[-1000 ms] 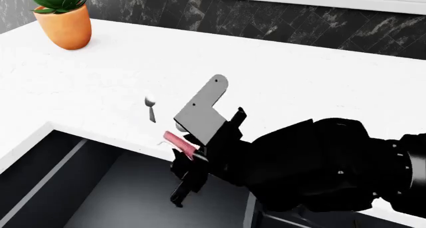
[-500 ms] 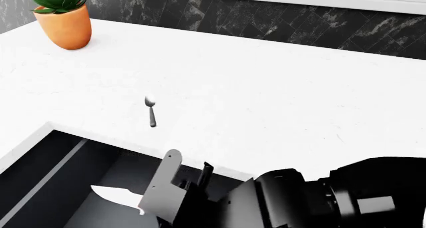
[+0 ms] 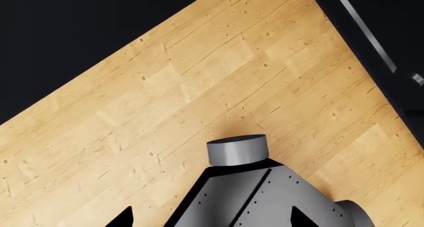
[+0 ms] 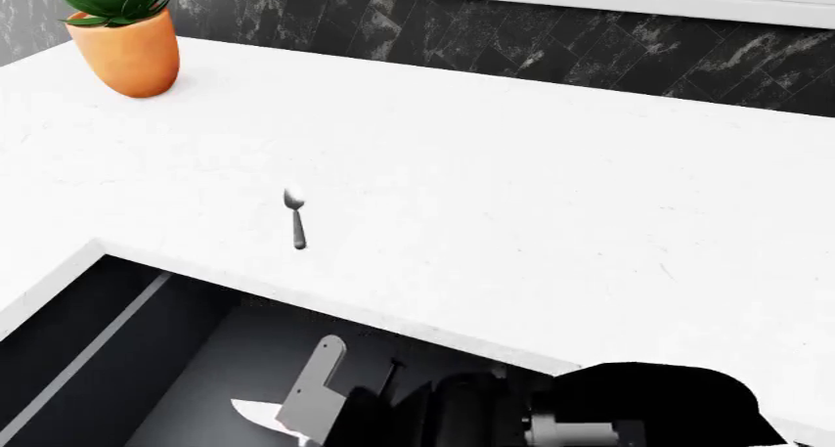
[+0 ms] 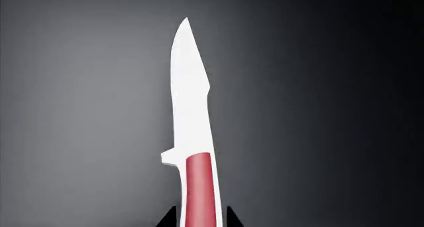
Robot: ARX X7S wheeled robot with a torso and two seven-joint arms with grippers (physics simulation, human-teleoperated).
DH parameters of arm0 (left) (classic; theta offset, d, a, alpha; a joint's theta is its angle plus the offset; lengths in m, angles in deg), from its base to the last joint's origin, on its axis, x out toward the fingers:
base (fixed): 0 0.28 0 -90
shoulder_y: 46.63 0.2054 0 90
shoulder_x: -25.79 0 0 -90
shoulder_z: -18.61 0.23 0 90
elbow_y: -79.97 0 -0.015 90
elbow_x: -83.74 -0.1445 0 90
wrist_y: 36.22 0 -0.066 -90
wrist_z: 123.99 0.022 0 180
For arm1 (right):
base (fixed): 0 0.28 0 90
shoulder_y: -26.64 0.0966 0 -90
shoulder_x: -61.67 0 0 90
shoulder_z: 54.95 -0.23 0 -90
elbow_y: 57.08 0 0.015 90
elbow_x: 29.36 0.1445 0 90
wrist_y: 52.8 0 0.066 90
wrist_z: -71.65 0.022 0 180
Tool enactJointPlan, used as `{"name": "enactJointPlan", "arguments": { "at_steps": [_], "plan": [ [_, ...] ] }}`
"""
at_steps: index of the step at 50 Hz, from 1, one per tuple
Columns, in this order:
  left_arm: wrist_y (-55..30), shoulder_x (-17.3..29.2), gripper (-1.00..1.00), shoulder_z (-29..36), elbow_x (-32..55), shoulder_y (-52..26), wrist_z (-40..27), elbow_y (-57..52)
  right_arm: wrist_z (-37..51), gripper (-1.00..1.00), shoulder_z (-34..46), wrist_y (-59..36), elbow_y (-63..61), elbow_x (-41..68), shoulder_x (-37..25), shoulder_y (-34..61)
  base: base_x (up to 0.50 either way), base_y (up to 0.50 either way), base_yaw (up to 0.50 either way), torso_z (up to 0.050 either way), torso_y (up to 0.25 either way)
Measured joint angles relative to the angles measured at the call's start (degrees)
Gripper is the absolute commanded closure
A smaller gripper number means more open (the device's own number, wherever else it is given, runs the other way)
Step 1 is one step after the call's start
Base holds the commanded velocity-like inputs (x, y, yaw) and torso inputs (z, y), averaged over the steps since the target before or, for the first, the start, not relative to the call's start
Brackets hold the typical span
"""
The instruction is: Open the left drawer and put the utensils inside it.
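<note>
The left drawer (image 4: 144,369) stands pulled out below the counter edge, its dark grey inside showing. My right gripper (image 5: 200,217) is down inside it, shut on the red-pink handle of the knife (image 5: 190,103). The pale blade (image 4: 254,415) points left over the drawer floor; I cannot tell if it touches. The spoon (image 4: 296,217) lies on the white counter (image 4: 549,202), bowl away from me. My left gripper (image 3: 210,219) is open and empty, hanging over the wooden floor (image 3: 198,88), out of the head view.
An orange pot with a green plant (image 4: 124,36) stands at the counter's back left. A dark marble backsplash (image 4: 522,46) runs along the rear. Part of my own grey body (image 3: 245,187) shows below the left gripper, next to a black cabinet front (image 3: 384,48).
My right arm has dropped from the counter edge down into the open drawer, carrying the knife; the blade now points left near the drawer floor. The spoon has not moved.
</note>
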Motion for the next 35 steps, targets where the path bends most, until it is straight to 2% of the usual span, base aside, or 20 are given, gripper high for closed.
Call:
{"name": "enactJointPlan", "arguments": {
  "at_steps": [3, 4, 14, 22, 35],
  "plan": [
    [0.0, 0.0, -1.0, 0.0, 0.0, 0.0, 0.0, 0.0, -0.7, 1.0, 0.3, 0.0, 1.4, -0.3, 0.7, -0.7, 0.0, 0.0, 0.0, 0.0, 0.0],
    [0.0, 0.0, -1.0, 0.1, 0.0, 0.0, 0.0, 0.0, -1.0, -1.0, 0.3, 0.0, 1.5, -0.4, 0.8, -0.8, 0.0, 0.0, 0.0, 0.0, 0.0],
    [-0.1, 0.0, -1.0, 0.3, 0.0, -0.1, -0.1, 0.0, -1.6, -1.0, -2.5, 1.5, -3.1, 0.3, -1.4, 0.5, 0.0, 0.0, 0.0, 0.0, 0.0],
    [-0.2, -0.1, -1.0, 0.4, 0.0, -0.1, -0.2, 0.0, -1.9, -1.0, -9.5, 6.3, -14.4, 3.2, -7.8, 4.1, 0.0, 0.0, 0.0, 0.0, 0.0],
    [-0.2, -0.1, -1.0, 0.5, 0.0, -0.1, -0.3, 0.0, -5.0, -1.0, -23.6, 12.6, -29.9, 14.5, -19.2, 12.8, 0.0, 0.0, 0.0, 0.0, 0.0]
  ]
}}
